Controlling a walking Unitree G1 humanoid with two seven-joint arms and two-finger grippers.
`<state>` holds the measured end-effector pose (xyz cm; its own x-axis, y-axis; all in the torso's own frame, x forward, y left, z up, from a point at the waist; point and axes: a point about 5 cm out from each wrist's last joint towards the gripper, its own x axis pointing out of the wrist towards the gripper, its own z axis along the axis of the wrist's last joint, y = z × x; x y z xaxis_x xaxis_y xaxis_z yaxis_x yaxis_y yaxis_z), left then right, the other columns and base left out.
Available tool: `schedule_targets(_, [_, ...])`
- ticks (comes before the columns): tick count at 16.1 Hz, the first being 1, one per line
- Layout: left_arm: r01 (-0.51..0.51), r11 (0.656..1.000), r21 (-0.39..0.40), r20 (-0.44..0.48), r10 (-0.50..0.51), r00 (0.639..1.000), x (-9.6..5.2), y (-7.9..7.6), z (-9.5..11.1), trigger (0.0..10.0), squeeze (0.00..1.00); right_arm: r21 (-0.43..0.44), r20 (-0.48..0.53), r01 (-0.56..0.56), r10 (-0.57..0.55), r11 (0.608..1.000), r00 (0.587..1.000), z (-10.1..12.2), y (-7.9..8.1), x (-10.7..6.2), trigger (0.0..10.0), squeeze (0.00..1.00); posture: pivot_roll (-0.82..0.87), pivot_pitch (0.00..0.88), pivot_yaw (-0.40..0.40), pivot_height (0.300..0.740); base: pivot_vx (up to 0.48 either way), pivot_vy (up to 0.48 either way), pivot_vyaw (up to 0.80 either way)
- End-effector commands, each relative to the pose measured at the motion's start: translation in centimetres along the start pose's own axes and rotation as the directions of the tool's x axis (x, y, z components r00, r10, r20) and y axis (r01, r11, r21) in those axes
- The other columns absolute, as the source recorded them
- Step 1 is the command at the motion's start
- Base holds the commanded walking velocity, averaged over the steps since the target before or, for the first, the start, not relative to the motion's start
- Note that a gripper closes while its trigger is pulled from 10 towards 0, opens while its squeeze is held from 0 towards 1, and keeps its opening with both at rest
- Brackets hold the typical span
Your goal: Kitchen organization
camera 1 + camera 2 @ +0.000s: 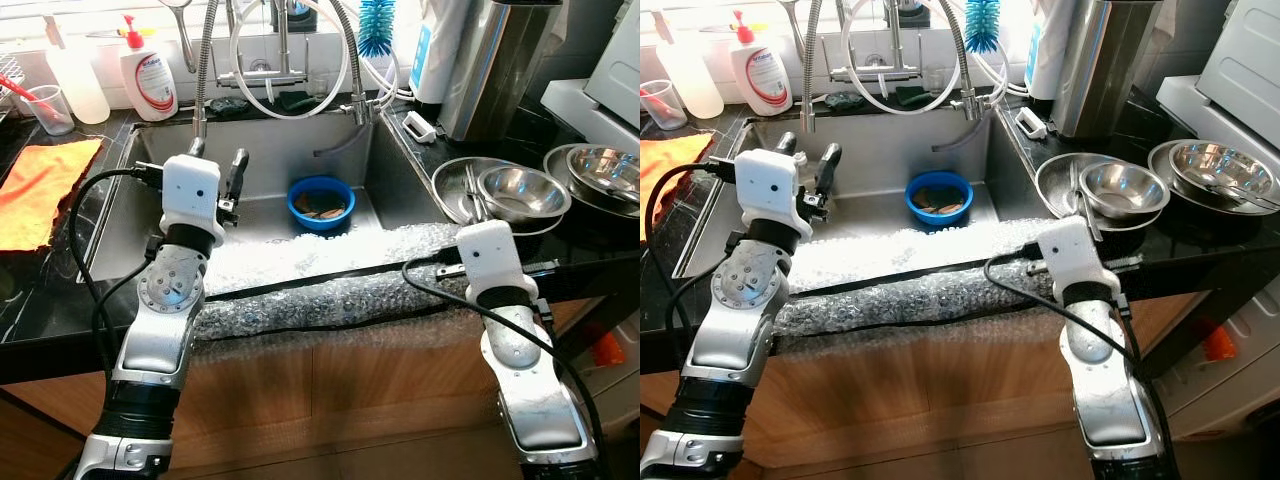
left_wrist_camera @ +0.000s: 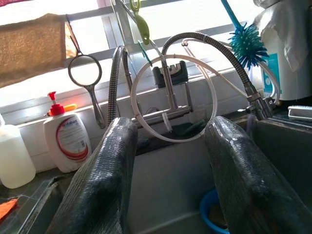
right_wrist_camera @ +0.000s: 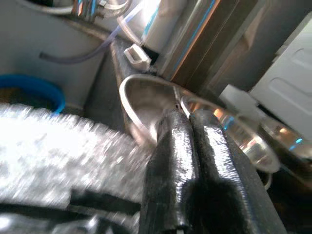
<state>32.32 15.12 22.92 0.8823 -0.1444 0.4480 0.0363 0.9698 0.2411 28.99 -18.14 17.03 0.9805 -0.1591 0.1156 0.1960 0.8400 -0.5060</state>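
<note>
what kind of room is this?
A home kitchen, at the sink counter: a steel sink with a blue bowl in it, a faucet with flexible hoses, a dish soap bottle, and stacked steel bowls on the dark countertop.

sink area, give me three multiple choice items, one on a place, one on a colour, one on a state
1. Where is the blue bowl?
A. inside the sink
B. on the orange cloth
C. stacked in the steel bowls

2. What colour is the bottle brush by the faucet?
A. red
B. blue
C. yellow

3. How are the left tool's fingers?
A. shut on the bowl
B. shut on nothing
C. open

Answers: 1 A, the bowl sits on the basin floor behind the bubble wrap. 2 B, its bristles are bright blue. 3 C, the left wrist view shows a wide gap between the two fingers; the right tool is the shut one.
</note>
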Motion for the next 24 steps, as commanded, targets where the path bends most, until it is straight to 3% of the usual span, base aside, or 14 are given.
schedule_targets(1, [0.003,1.000,-0.004,0.012,-0.002,1.000,0.3,0.0,0.3,10.0,0.00,0.012,0.060,0.049,-0.049,0.999,0.997,1.2,-0.9,0.1,0.0,0.00,-0.05,0.023,-0.002,0.740,0.000,0.000,0.00])
schedule_targets(5, [-0.003,1.000,-0.003,0.018,0.004,1.000,0.3,0.1,0.4,10.0,0.00,0.037,0.121,0.043,-0.047,0.998,0.992,2.1,-0.7,0.3,0.2,0.00,-0.05,0.021,-0.003,0.740,0.000,0.000,0.00])
schedule_targets(6, [-0.004,1.000,-0.002,0.018,0.004,1.000,0.3,0.1,0.4,10.0,0.00,0.042,0.127,0.032,-0.037,0.999,0.991,2.2,-0.5,0.4,8.2,0.00,-0.05,0.018,-0.004,0.740,0.000,0.000,0.00])
schedule_targets(7, [-0.004,1.000,-0.001,0.018,0.004,1.000,0.3,0.1,0.4,10.0,0.00,0.048,0.125,0.028,-0.034,0.998,0.992,2.2,-0.4,0.4,8.2,0.00,-0.05,0.018,-0.004,0.740,0.000,0.000,0.00])
schedule_targets(8, [0.001,1.000,0.010,0.022,-0.002,1.000,0.3,0.0,0.5,10.0,0.00,0.093,0.166,0.003,-0.018,0.996,0.986,2.9,-0.1,0.4,10.0,0.00,-0.05,0.016,-0.004,0.740,0.000,0.000,0.00])
schedule_targets(10, [0.001,1.000,0.010,0.025,-0.002,1.000,0.4,0.0,0.5,10.0,0.00,0.271,0.198,-0.050,-0.005,0.961,0.980,3.9,0.1,0.5,10.0,0.00,-0.05,0.016,-0.004,0.740,0.000,0.000,0.00])
schedule_targets(12, [-0.003,1.000,0.008,0.029,0.003,1.000,0.5,0.1,0.7,10.0,0.00,0.448,0.275,-0.147,0.021,0.882,0.961,5.5,0.4,0.8,10.0,0.00,-0.05,0.010,-0.002,0.740,0.000,0.000,0.00])
schedule_targets(15, [-0.071,0.992,-0.102,0.009,0.072,0.997,0.8,1.1,0.7,10.0,0.00,0.744,0.297,-0.241,0.014,0.623,0.955,6.8,0.5,1.3,10.0,0.00,-0.05,0.013,-0.001,0.740,0.000,0.000,0.00])
schedule_targets(16, [-0.092,0.981,-0.168,0.002,0.093,0.996,0.9,1.4,0.8,10.0,0.00,0.842,0.290,-0.271,0.032,0.465,0.956,6.7,0.7,1.5,10.0,0.00,-0.04,0.014,-0.002,0.740,0.000,0.000,0.00])
schedule_targets(18, [-0.105,0.958,-0.268,-0.020,0.103,0.994,0.9,1.6,0.7,10.0,0.00,0.893,0.301,-0.307,0.070,0.328,0.951,6.3,1.1,1.4,10.0,0.00,-0.04,0.014,-0.002,0.740,0.000,0.000,0.00])
schedule_targets(19, [-0.113,0.904,-0.412,-0.062,0.096,0.993,0.9,1.6,0.3,10.0,0.00,0.924,0.330,-0.347,0.122,0.164,0.936,5.6,1.6,0.8,10.0,0.00,-0.04,0.022,-0.001,0.740,0.000,0.000,0.00])
schedule_targets(20, [-0.112,0.884,-0.454,-0.073,0.089,0.993,0.9,1.5,0.2,10.0,0.00,0.929,0.335,-0.351,0.135,0.114,0.932,5.4,1.7,0.7,10.0,0.00,-0.04,0.022,-0.001,0.740,0.000,0.000,0.00])
schedule_targets(21, [-0.103,0.840,-0.533,-0.092,0.064,0.994,0.8,1.3,-0.1,10.0,0.00,0.933,0.354,-0.360,0.155,0.011,0.922,4.9,1.9,0.2,10.0,0.00,-0.04,0.027,0.001,0.740,0.000,0.000,0.00])
schedule_targets(24, [-0.070,0.691,-0.719,-0.088,0.009,0.996,0.5,1.0,-0.2,10.0,0.00,0.912,0.396,-0.368,0.160,-0.180,0.904,3.7,1.5,-0.9,10.0,0.00,-0.04,0.029,0.003,0.740,0.000,0.000,0.00])
